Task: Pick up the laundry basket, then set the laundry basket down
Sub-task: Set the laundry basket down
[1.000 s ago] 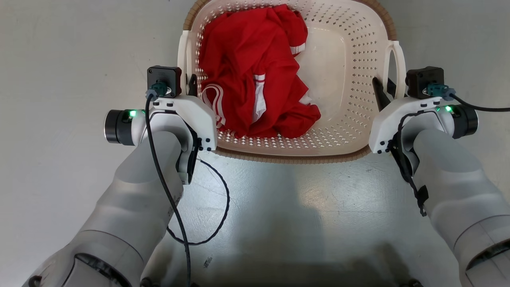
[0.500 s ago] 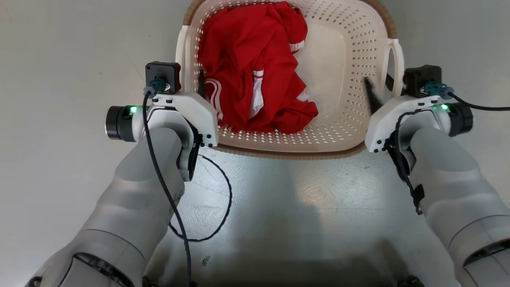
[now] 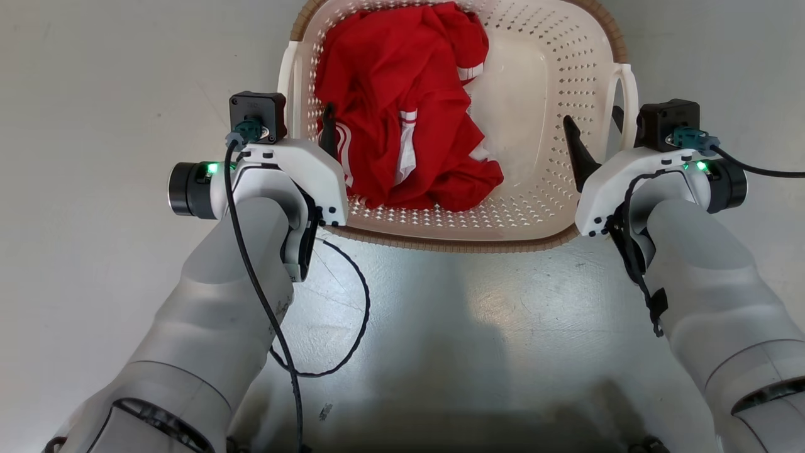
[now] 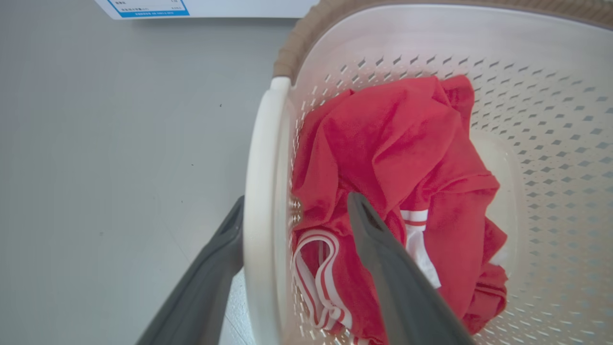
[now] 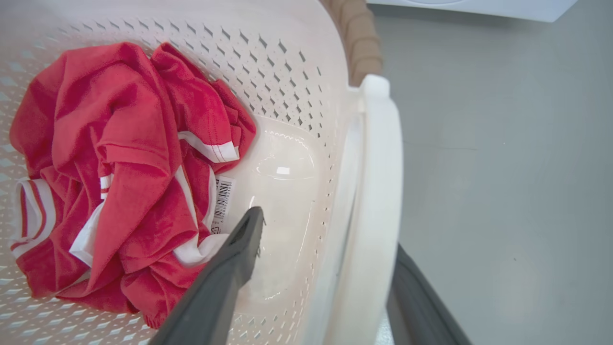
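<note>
The cream-white perforated laundry basket [image 3: 465, 244] with its brown rim sits on the grey floor, holding a crumpled red garment [image 3: 402, 94] with white stripes. My left gripper [image 3: 308, 126] is open astride the basket's left handle [image 4: 261, 167]: one finger [image 4: 225, 239] is outside it, and the other hangs inside over the garment. My right gripper [image 3: 591, 116] is open astride the right handle [image 5: 383, 167], with its inner finger [image 5: 239, 249] above the basket's bare bottom and its outer finger beyond the handle. Neither handle is pinched.
A white appliance edge with a blue-bordered label [image 4: 143, 7] stands beyond the basket, and it also shows as a white appliance edge [image 5: 479, 5] in the right wrist view. A black cable [image 3: 352, 340] loops off my left arm above the glossy floor.
Both grippers have opened off the handles; each inner finger has swung inward over the basket's inside. The basket sits slightly higher in the head view.
</note>
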You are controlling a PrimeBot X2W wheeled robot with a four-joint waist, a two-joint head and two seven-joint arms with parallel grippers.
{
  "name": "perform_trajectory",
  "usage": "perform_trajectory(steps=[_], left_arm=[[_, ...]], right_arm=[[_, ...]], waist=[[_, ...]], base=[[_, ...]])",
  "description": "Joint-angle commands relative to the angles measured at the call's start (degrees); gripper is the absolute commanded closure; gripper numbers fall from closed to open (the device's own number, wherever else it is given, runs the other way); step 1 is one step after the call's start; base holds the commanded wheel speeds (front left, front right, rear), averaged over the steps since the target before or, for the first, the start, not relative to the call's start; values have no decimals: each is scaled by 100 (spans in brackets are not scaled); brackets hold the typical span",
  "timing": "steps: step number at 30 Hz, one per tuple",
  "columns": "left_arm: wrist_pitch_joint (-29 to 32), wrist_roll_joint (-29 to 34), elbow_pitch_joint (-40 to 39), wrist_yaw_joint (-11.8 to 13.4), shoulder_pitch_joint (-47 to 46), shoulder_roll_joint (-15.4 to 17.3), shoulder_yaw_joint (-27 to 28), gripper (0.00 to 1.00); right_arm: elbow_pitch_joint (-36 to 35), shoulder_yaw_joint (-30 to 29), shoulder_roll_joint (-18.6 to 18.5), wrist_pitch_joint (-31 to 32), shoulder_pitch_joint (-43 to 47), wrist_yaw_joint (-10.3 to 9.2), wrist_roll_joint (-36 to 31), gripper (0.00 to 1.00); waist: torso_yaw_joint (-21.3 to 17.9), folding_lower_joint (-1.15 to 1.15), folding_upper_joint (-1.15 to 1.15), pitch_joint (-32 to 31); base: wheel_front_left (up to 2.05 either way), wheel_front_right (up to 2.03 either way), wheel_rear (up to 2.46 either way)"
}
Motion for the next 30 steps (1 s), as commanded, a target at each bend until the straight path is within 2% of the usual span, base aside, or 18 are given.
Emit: perform_trajectory(steps=[1,18,30], left_arm=[[-53,94,-62,34,122,115,154,0],[-53,387,32,-82,332,115,573,0],[-53,789,-385,-217,988,187,1252,0]], right_arm=[[-55,4,130,-74,279,33,-69,0],[-315,-383,131,-80,428,33,-161,0],[-887,-508,131,-80,971,33,-48,0]], waist=[[-5,0,0,-45],[-138,0,0,-462],[-198,0,0,-1337]], base=[[0,0,0],[0,0,0],[0,0,0]])
